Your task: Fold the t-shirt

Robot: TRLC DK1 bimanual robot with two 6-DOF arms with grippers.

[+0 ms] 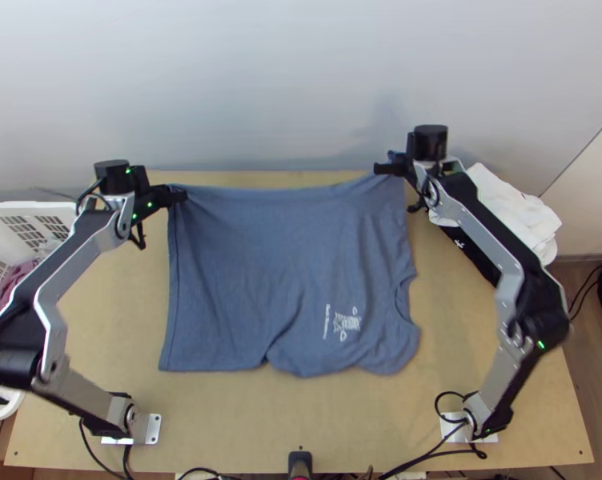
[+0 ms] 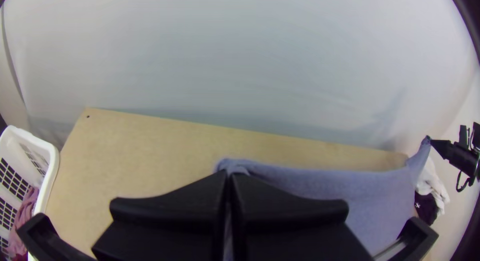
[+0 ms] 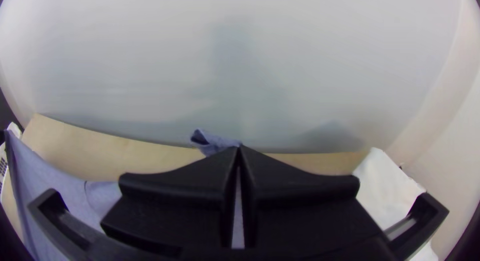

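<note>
Lying across the wooden table (image 1: 101,320): blue t-shirt (image 1: 237,264), far edge raised | likely worst: uneven pulling skews the fold | left gripper (image 1: 181,194) closed on its hem-end corner, right gripper (image 1: 381,169) closed on its shoulder end | lesser risk: too tight a stretch slips a small pinch free

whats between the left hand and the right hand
The far edge of the blue t-shirt spans it, held at one end by the left hand and at the other by the right hand; the top view shows this.
</note>
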